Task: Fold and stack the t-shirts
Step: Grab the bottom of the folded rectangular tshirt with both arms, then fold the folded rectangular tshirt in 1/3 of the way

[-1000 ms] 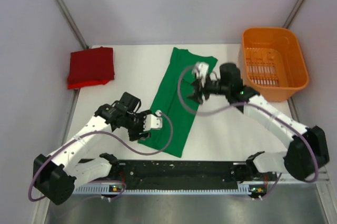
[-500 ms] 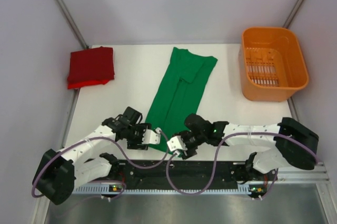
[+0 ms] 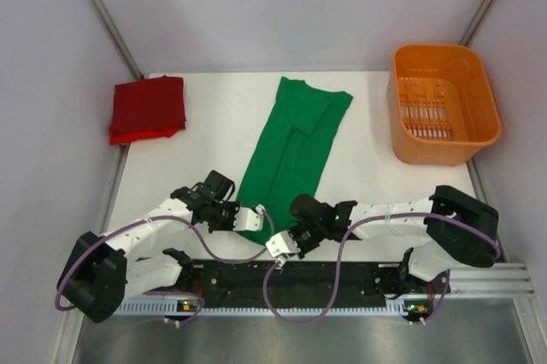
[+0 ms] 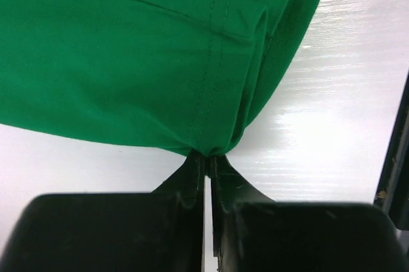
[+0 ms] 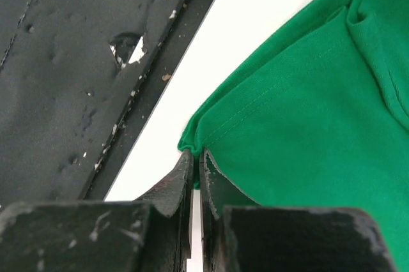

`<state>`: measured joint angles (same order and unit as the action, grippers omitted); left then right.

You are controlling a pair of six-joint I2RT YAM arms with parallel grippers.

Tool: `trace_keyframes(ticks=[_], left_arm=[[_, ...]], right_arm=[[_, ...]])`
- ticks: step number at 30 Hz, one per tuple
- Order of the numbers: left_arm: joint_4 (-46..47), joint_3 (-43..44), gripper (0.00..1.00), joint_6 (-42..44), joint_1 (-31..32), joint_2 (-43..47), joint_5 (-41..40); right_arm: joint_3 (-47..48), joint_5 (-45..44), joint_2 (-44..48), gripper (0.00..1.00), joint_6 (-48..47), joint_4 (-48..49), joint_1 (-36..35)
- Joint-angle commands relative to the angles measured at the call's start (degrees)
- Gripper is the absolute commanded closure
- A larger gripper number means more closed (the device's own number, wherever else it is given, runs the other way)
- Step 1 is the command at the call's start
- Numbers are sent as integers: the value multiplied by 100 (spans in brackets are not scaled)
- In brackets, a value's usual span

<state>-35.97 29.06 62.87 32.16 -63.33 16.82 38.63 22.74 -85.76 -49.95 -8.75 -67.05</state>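
The green t-shirt [image 3: 295, 146] lies as a long narrow strip down the middle of the surface [image 3: 205, 150], its hem toward 6 o'clock. The dark red t-shirt [image 3: 147, 108] sits folded at about 10 o'clock. Each hand is pinched tight on a hem corner: the left hand [image 4: 206, 159] grips the seam where the cloth bunches, while the right hand [image 5: 193, 156] has only the very tip of its corner. The step looks to be carrying the hem over toward 12 o'clock to halve the strip. To do it well, both corners should rise together and level, travel at one pace, and go high enough that the cloth beneath does not drag. The right grip looks thin and may slip under a sideways pull, so hold only gentle tension between the corners, lay the hem on the far edge, then release.
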Motion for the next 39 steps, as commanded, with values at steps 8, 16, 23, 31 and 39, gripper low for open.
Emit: trace_keyframes(ticks=[8,16,23,31,39], left_arm=[[-333,1829,100,-1268,62,-319,-81],[212,3569,100,-1682,10,-2076,-1118],[493,5222,100,-1892,-280,-3702,-1427],[740,6436,100,-2007,-290,-4854,-1629],[845,6744,100,-1910,-289,-5558,-1847]], right_arm=[[346,-279,1236,100,873,-549,1139],[996,-332,825,100,1260,268,2923],[1489,-402,7,100,1173,1129,3847],[1972,-499,-889,100,988,1218,4235],[2140,-806,-1329,100,847,1060,4288]])
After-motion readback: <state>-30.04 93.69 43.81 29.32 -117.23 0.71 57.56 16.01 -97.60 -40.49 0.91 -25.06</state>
